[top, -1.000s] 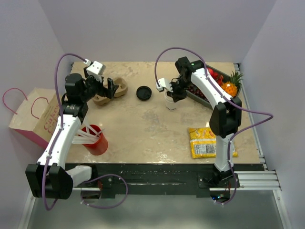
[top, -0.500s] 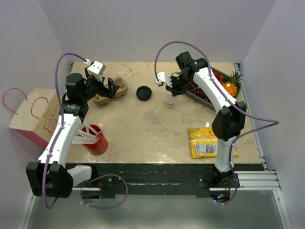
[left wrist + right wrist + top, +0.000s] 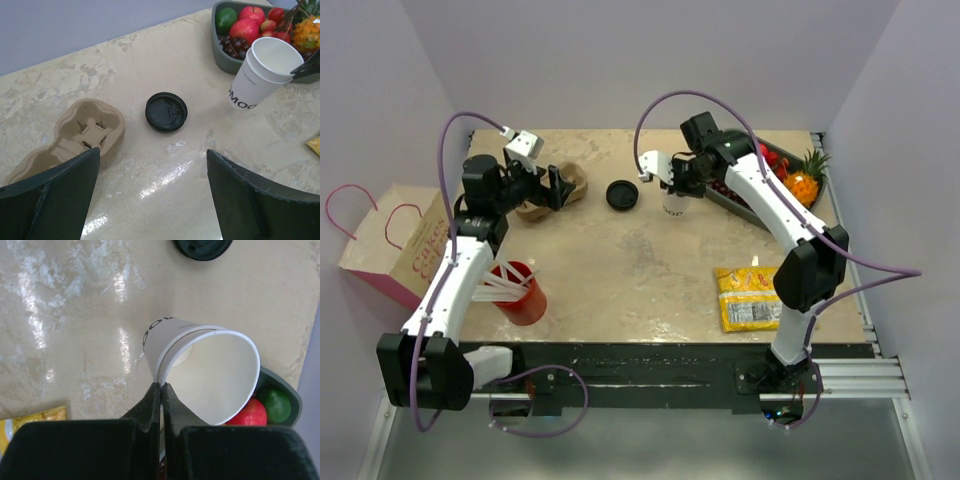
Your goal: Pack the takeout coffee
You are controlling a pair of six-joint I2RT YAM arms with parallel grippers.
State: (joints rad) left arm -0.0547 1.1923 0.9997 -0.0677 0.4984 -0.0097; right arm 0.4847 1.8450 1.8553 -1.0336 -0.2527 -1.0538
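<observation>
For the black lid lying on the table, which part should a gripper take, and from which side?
Take the black lid by two opposite points of its outer rim, coming straight down from above. It lies flat and low on the table, so a sideways approach would find little to pinch. Bare table surrounds it, between the cardboard carrier and the white cup.

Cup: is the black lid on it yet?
No, the cup is open at the top; the lid lies on the table beside it.

The top edge cuts off the black lid (image 3: 202,247). The paper cup (image 3: 210,375) hides part of the fruit tray (image 3: 292,392).
</observation>
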